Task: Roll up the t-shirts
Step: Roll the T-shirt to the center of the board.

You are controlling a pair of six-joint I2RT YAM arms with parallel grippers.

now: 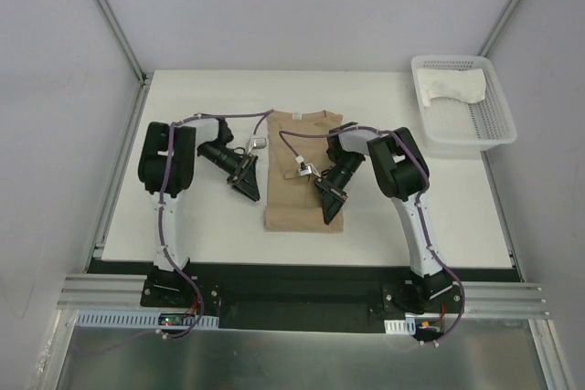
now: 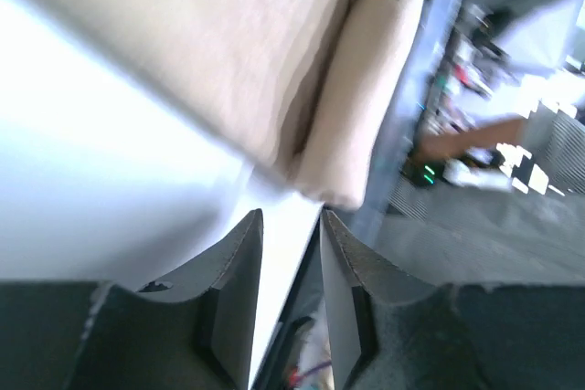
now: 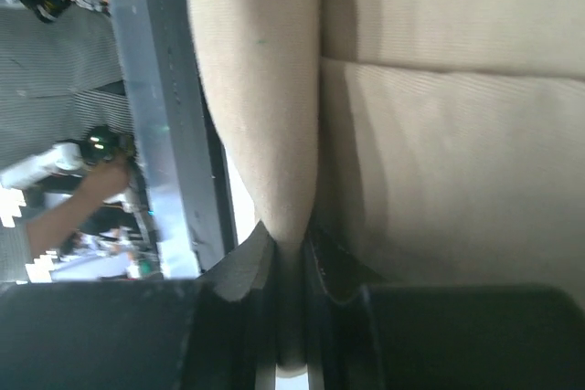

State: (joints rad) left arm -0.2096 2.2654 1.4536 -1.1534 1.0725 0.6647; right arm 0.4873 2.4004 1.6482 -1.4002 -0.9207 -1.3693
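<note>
The tan t-shirt [image 1: 302, 157] lies folded into a long strip at the table's middle, neck end far from me. My left gripper [image 1: 247, 185] sits at its left edge. In the left wrist view that gripper [image 2: 291, 215] is open, with bare table between the fingers and the shirt's folded hem [image 2: 366, 134] just past the tips. My right gripper [image 1: 331, 207] is at the shirt's near right corner. In the right wrist view it [image 3: 288, 235] is shut on a raised fold of the tan cloth [image 3: 265, 89]. The white t-shirt [image 1: 454, 87] lies bunched in the basket.
A white mesh basket [image 1: 466, 145] stands at the table's back right corner. The white table [image 1: 201, 226] ends at a black strip and metal rail in front of the arm bases. Grey walls close in the left, right and back.
</note>
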